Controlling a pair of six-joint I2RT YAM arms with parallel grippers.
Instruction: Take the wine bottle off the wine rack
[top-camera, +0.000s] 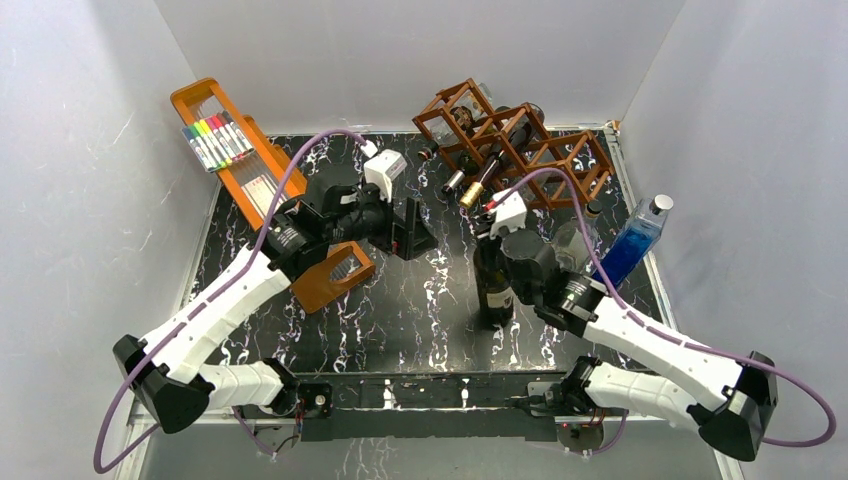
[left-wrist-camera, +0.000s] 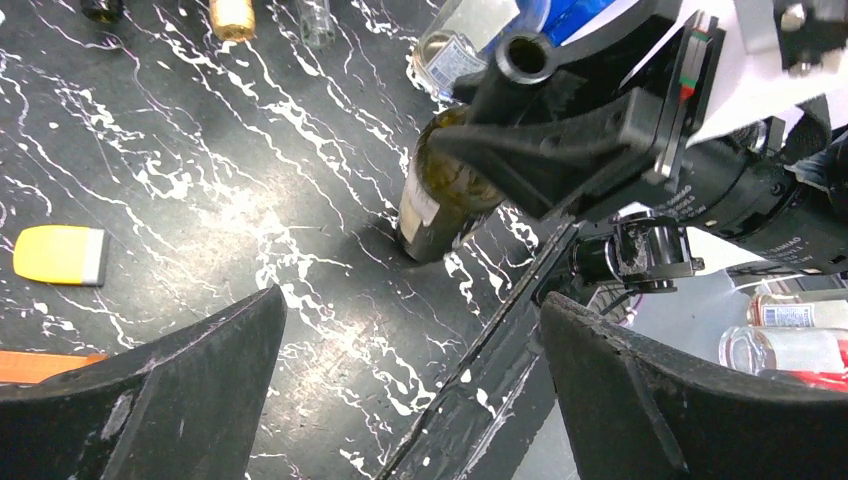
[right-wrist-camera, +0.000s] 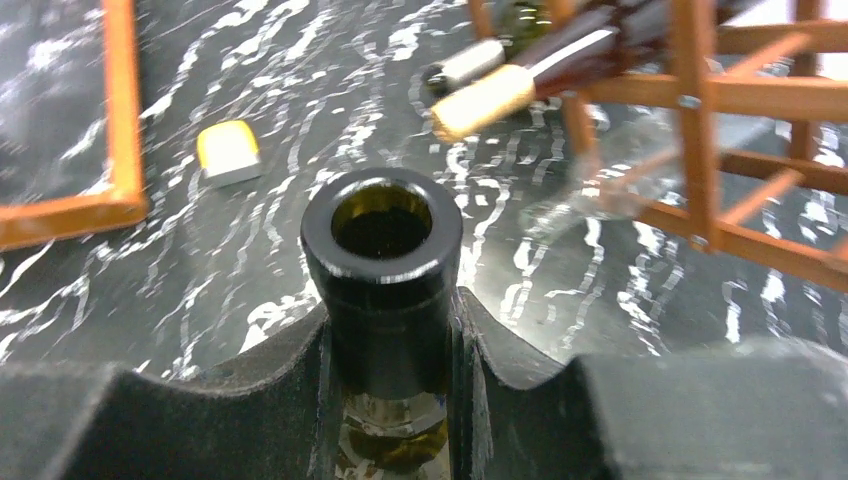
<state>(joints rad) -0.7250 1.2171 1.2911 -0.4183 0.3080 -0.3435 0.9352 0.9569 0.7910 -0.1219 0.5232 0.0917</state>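
**A:** What is the right gripper (right-wrist-camera: 385, 335) doing?

**B:** It's clamped on the neck of the wine bottle (top-camera: 494, 290), just under the lip. The bottle stands upright below it, base on the bench (top-camera: 420, 310). Beyond it sits the wine rack (top-camera: 545, 150), with other bottles (top-camera: 470, 193) lying in its cells.

**A:** And the left gripper (left-wrist-camera: 410, 305)?

**B:** Its fingers are wide apart, holding nothing, off to the bottle's left and not touching it.

**A:** Which step is this?

**B:** The grasp, I'd judge, with the bottle already clear of the rack. Next, move the bottle to the right, then let go gently and lift straight up so the bottle doesn't tip.
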